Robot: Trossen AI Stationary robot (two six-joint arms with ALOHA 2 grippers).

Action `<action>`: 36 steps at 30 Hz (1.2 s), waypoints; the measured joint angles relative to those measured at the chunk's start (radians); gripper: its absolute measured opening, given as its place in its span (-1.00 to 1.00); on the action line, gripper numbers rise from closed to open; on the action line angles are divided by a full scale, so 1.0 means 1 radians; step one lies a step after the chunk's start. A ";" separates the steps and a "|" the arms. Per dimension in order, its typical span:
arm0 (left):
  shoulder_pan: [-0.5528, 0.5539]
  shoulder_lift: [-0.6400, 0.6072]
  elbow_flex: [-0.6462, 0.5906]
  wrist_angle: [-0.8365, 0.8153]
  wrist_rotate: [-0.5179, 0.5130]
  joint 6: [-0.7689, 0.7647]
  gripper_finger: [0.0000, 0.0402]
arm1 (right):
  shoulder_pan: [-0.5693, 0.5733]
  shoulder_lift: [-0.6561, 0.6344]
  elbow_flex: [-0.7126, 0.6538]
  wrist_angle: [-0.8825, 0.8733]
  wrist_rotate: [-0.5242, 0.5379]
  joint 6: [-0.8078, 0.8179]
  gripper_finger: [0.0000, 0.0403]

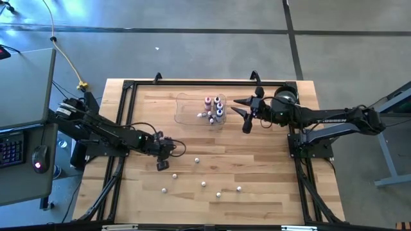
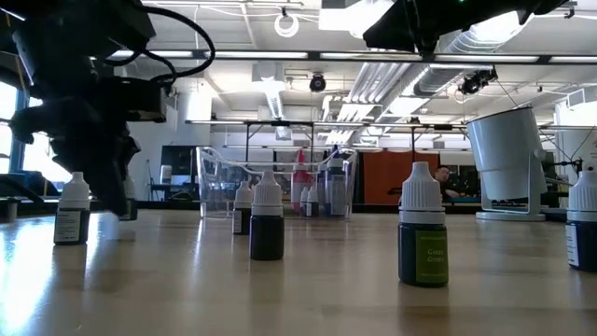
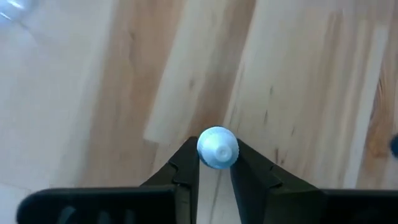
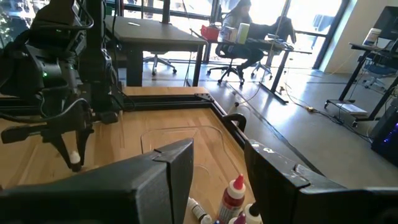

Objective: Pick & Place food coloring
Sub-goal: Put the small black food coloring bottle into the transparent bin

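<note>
Whitish bottle cap (image 3: 217,148) is sitting pinched between the left end effector (image 3: 216,163) fingers, low over the desk (image 1: 270,179), well apart from the clear tray (image 1: 186,109); right end effector (image 1: 243,110) is hovering half open, empty, just beside that tray, which is holding several food coloring bottles (image 1: 214,109).

Surface: you have a light wooden table (image 1: 257,199) with plank seams, framed by black rails.
Tray: your clear shallow tray (image 1: 186,109) lies on the far middle of the table, with several bottles inside.
Loose bottles: you see small white-capped food coloring bottles (image 1: 203,184) standing scattered on the near half, apart from one another.
</note>
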 joint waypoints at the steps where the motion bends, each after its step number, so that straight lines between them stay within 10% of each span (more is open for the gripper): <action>1: 0.000 0.000 0.008 0.000 -0.026 0.004 -0.71 | 0.000 0.000 0.000 0.001 0.000 0.000 -0.32; 12: 0.165 0.000 0.266 0.001 -0.143 0.308 -0.64 | 0.000 0.000 0.000 0.006 0.000 0.000 -0.32; 25: 0.692 0.088 0.424 -0.021 0.277 0.409 -0.64 | 0.000 0.000 0.001 0.001 -0.082 0.001 -0.32; 36: 0.760 0.365 0.498 -0.004 0.295 0.546 -0.64 | 0.000 0.000 0.001 -0.001 -0.082 0.002 -0.32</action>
